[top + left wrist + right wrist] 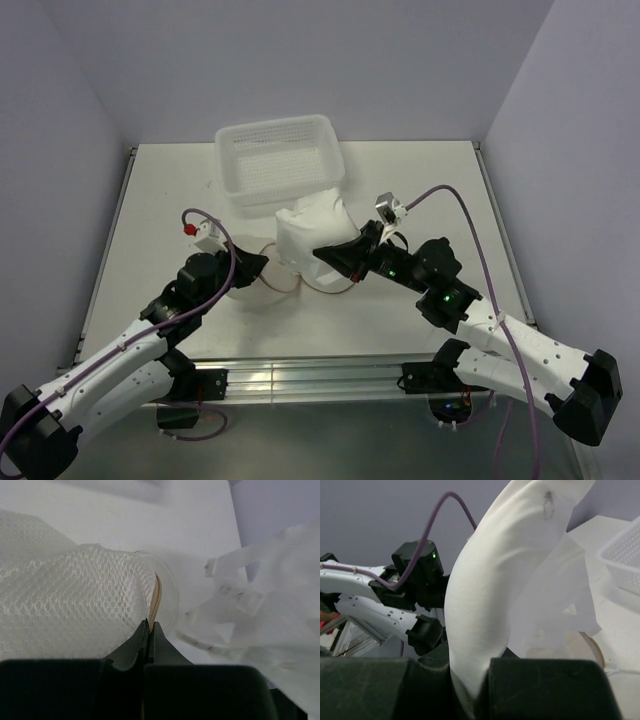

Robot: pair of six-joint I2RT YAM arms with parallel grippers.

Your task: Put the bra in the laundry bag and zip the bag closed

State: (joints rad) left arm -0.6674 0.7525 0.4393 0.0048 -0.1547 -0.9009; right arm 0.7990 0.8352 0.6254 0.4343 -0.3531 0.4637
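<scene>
Closest to my left wrist view, the left end effector had its two dark fingers pressed together on the thin tan rim of the laundry bag. The bag's pale honeycomb mesh bulged up to the left of the pinch. Its see-through edge curved away just beyond the fingertips.

In the right wrist view, the right end effector was clamped on the bra. The white fabric rose from between the fingers in a thick curved fold, and thinner pieces hung off its right side.

From overhead, I saw both arms reaching in from the near edge toward the middle of the surface. The left end effector sat low at the bag's left side. The laundry bag lay on the surface between the two arms, its tan rim showing as a loop.

The right end effector held the bra up above the bag. I could not tell whether the garment's lower edge touched the mesh.

Farthest back stood the white perforated basket. The top of the bra overlapped its near rim in that view. The basket's corner also showed at the right edge of the right wrist view.
</scene>
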